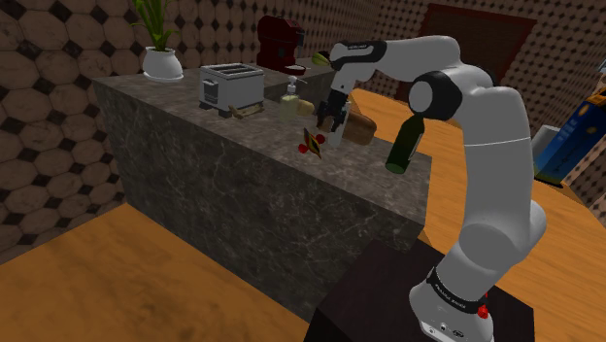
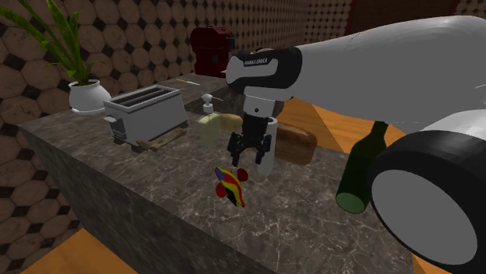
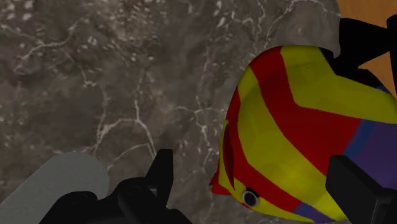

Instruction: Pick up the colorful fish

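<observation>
The flat fish striped red, yellow and blue (image 3: pixel 299 127) sits near the front edge of the dark marbled tabletop (image 2: pixel 117 163), just below the black end effector (image 2: pixel 249 161), whose fingers are spread wide and hold nothing. The fish looks light, stiff and thin, so pinch its flat sides. The wrist view shows its eye, and the second exterior view shows a brown loaf (image 2: pixel 294 142) behind it.

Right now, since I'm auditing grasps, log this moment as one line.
stage: approach | fish: lying on dark veined counter, not held | gripper: open, hovering just above fish | lifted: no
</observation>
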Action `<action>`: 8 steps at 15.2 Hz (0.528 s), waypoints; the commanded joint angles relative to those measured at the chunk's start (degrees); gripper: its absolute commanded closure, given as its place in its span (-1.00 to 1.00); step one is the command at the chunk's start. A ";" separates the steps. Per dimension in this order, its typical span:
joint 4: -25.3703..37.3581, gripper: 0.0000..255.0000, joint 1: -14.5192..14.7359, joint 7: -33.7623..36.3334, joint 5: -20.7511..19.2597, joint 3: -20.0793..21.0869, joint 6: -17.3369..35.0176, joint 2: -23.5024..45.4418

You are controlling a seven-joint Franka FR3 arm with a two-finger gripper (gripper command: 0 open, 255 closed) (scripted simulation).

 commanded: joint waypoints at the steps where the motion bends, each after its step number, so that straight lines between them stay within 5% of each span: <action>1: -0.45 -1.00 -0.08 -0.40 0.25 0.09 1.07 0.76; 7: -2.81 -1.00 0.15 -1.33 0.55 0.21 3.95 1.47; 8: -3.09 1.00 0.32 -1.20 0.54 0.24 4.08 1.28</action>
